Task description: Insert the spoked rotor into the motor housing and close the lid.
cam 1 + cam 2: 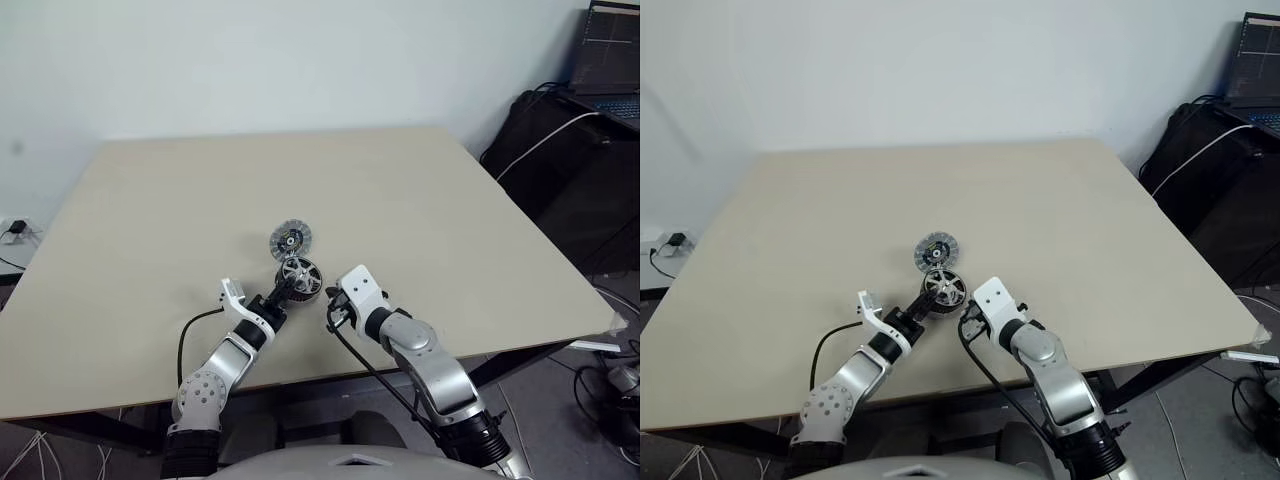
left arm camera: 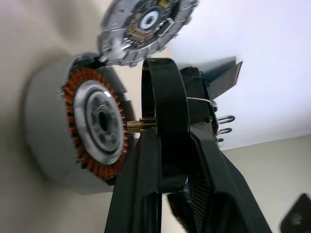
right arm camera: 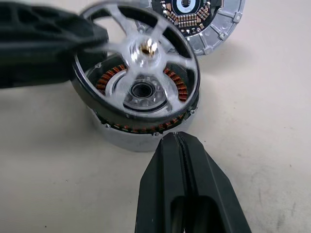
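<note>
From the head camera I see both of my arms reaching forward over the tan table, converging near its front centre. My left arm rises from seven o'clock of the motor housing, forearm angled up and to the right, its wrist turned so the left gripper points nearly level toward the housing. That gripper is closed on the rim of the spoked rotor, one black finger lying across the rotor's edge in the left wrist view; the opening is narrow, taken up by the rim's thickness. The rotor, a shiny wheel with a brass-coloured hub pin, sits tilted over the mouth of the housing, partly over the copper windings but not level with them. The housing stands on the table at about the centre front, its pale outer wall touching the surface. The lid, a ribbed grey disc, is tilted at twelve o'clock of the housing, propped up at its edge. My right arm comes in from five o'clock, elbow bent, forearm slanting up and left, gripper pitched downward. The right gripper is fully closed, its two black fingers pressed together with nothing between them, the tips just beside the housing's near wall; whether they touch it I cannot tell.
</note>
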### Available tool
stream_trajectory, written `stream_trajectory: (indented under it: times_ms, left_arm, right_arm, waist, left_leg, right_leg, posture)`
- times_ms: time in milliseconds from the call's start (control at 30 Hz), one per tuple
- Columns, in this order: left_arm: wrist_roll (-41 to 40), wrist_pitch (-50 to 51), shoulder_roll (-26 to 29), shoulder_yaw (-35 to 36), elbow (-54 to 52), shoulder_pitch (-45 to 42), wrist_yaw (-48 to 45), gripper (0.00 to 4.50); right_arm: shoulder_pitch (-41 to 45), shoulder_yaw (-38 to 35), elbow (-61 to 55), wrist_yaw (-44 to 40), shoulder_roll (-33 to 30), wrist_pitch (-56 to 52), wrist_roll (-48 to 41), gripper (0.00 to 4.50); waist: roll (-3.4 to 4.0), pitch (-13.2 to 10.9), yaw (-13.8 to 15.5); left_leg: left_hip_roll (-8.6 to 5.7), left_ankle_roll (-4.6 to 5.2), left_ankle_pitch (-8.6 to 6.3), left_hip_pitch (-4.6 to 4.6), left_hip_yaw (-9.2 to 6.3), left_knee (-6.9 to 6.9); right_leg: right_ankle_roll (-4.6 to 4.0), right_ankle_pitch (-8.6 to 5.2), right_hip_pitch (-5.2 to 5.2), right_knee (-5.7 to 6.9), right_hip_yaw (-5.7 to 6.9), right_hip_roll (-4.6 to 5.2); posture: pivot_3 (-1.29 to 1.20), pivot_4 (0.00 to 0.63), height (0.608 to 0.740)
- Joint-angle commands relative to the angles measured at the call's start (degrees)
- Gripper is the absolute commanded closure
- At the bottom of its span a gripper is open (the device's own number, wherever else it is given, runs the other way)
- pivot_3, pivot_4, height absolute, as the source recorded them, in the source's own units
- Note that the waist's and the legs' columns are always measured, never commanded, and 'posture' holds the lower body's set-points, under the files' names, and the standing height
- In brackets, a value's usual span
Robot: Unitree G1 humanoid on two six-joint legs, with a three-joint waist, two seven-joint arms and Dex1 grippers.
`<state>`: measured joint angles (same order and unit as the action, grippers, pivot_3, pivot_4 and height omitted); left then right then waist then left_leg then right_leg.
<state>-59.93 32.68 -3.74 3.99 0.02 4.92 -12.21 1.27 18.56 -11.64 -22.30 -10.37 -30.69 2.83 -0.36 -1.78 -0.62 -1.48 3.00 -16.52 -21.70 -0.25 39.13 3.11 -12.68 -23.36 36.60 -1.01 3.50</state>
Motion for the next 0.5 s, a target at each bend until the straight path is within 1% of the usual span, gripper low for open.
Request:
stream_trajectory:
  times_ms: [33, 400, 467, 500]
  left_arm:
    - [0.4, -1.5, -4.7, 0.1, 0.3, -2.2, -0.6, 4.06]
    - [0.7, -0.8, -4.7, 0.4, 2.4, -3.1, 0.0, 4.06]
    - [0.6, -0.7, -4.7, 0.5, 2.1, -3.0, 0.1, 3.34]
    - [0.6, -0.7, -4.6, 0.5, 2.0, -2.9, 0.1, 3.15]
  right_arm:
    - [0.5, -0.8, -2.5, 0.4, 0.1, 0.0, -0.7, 4.50]
    - [0.3, -0.7, -2.5, 0.5, 0.0, 0.0, -0.6, 4.50]
    - [0.3, -0.7, -2.5, 0.5, 0.0, 0.0, -0.7, 4.50]
    - [0.3, -0.7, -2.5, 0.5, 0.0, 0.0, -0.7, 4.50]
  waist:
    - [0.00, 0.0, 0.0]
    - [0.00, 0.0, 0.0]
    - [0.00, 0.0, 0.0]
    - [0.00, 0.0, 0.0]
  left_leg:
    - [0.00, 0.00, 0.00, 0.00, 0.00, 0.00]
    - [0.00, 0.00, 0.00, 0.00, 0.00, 0.00]
    - [0.00, 0.00, 0.00, 0.00, 0.00, 0.01]
    - [0.00, 0.00, 0.00, 0.00, 0.00, 0.01]
  right_leg:
    - [0.00, 0.00, 0.00, 0.00, 0.00, 0.00]
    - [0.01, 0.01, 0.00, 0.00, -0.01, 0.00]
    - [0.01, 0.01, 0.00, 0.00, -0.01, 0.00]
    - [0.01, 0.01, 0.00, 0.00, -0.01, 0.00]
  posture:
    - [0.00, 0.000, 0.740]
    - [0.00, 0.000, 0.740]
    - [0.00, 0.000, 0.740]
    - [0.00, 0.000, 0.740]
